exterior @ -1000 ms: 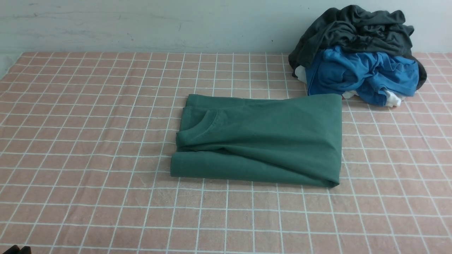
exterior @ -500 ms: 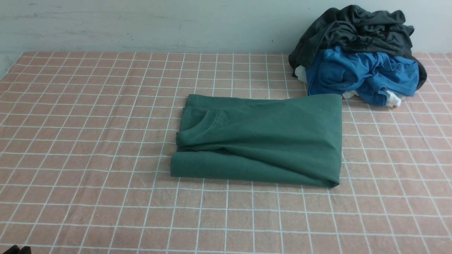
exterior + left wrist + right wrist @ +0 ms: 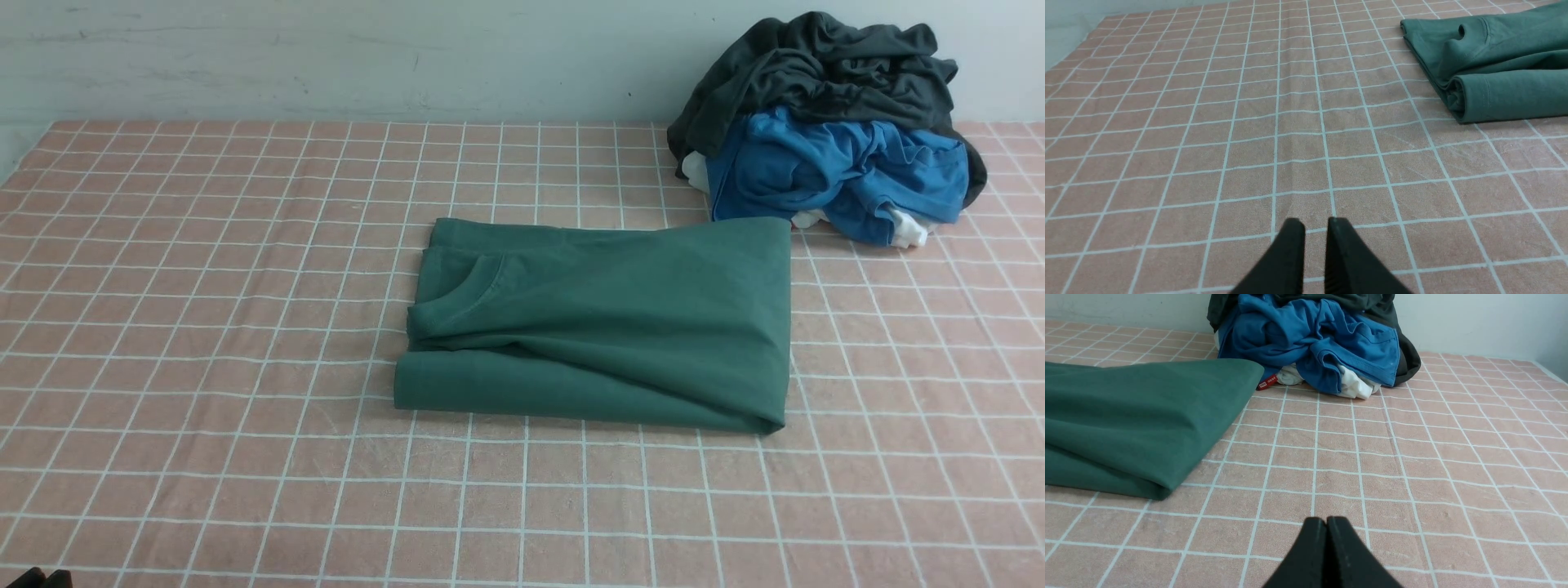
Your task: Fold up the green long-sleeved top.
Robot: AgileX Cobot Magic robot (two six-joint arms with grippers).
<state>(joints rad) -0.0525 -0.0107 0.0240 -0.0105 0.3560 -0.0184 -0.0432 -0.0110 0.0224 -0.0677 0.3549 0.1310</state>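
The left gripper [image 3: 1316, 222] hangs low over the bare tablecloth [image 3: 1249, 134], its two black fingers nearly together with only a thin slit between them, holding nothing. The right gripper [image 3: 1326, 520] has its fingers pressed fully together, also empty, above the cloth [image 3: 1412, 465]. In the front view only a dark scrap of the left arm shows at the bottom left corner; the right arm is out of that view.

The green top [image 3: 604, 327] lies folded into a wide rectangle near the middle of the pink checked tablecloth [image 3: 204, 327]. Its ribbed neck [image 3: 482, 282] shows at the left end, and a soft diagonal crease runs across the upper layer toward the right front corner. The folded edge at the left end is rolled and thick [image 3: 1466, 98].

Behind its far right corner sits a pile of clothes: a blue garment [image 3: 833, 167] in front, a dark grey garment [image 3: 816, 65] heaped over it, with bits of white cloth [image 3: 906, 233] poking out below. The top's far right corner [image 3: 1241, 369] lies just beside the blue garment [image 3: 1310, 339], near a small red label [image 3: 1267, 381].
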